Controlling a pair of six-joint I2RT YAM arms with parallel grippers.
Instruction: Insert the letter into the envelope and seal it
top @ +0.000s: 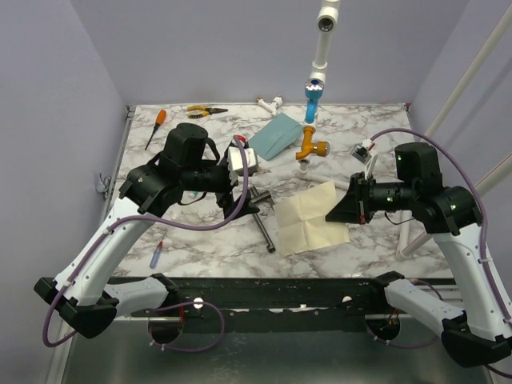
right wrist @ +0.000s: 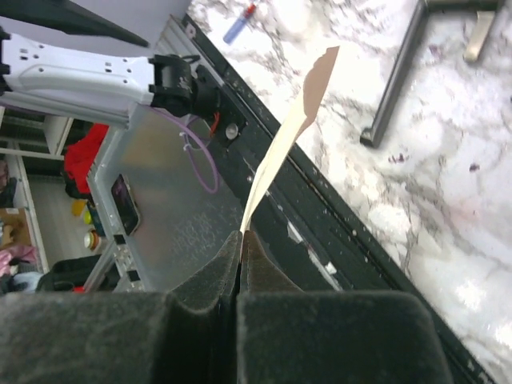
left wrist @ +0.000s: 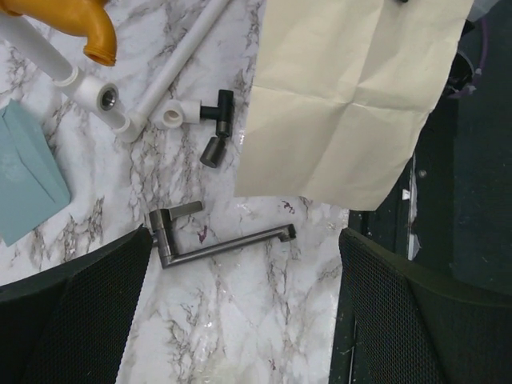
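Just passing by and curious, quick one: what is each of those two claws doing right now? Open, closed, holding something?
Left gripper: open, holding nothing.
Right gripper: closed, pinching the edge of the letter.

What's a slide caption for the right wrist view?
Right gripper pinching the tan letter, seen edge-on, marble table behind.

From above I see my right gripper (top: 340,212) pinched on the right edge of the creased letter (top: 308,220) over the marble table (top: 208,248), my left gripper (top: 242,202) spread wide just left of it, and the envelope (top: 274,134) well apart at the far side.
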